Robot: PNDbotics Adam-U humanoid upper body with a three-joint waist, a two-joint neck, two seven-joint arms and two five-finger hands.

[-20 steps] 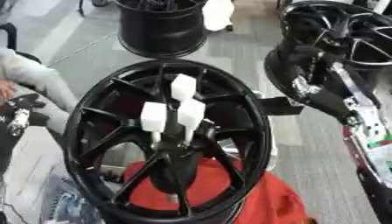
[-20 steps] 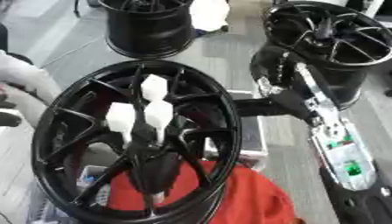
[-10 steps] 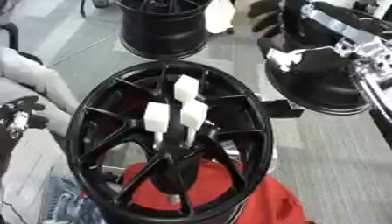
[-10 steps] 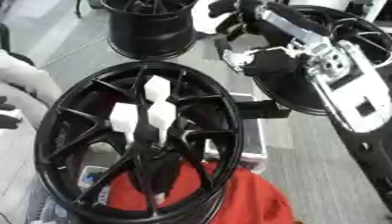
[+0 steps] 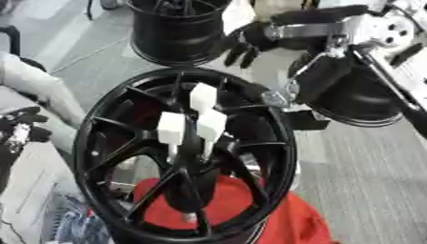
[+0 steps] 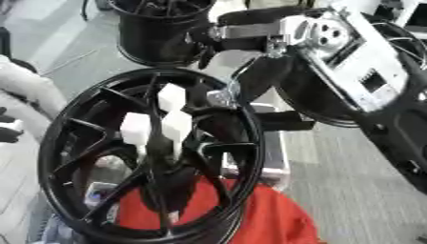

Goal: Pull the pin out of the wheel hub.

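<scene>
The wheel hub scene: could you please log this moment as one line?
right hand: above far rim, fingers hanging relaxed | wheel hub: three white pins seated | left hand: idle at left edge

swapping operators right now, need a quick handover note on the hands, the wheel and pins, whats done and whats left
Right hand: above the far rim of the wheel hub, fingers hanging down relaxed, holding nothing.
Left hand: dark hand at the left edge, idle, away from the wheel; its fingers cannot be made out.
Wheel hub: black spoked wheel, tilted toward the camera, over a red cloth.
Pins: three white pieces stand up near the hub centre, all apparently in place.
Done: the right arm is over the wheel. No pin is out.
Left: lower the right hand to a pin, grasp it, pull it out.
</scene>
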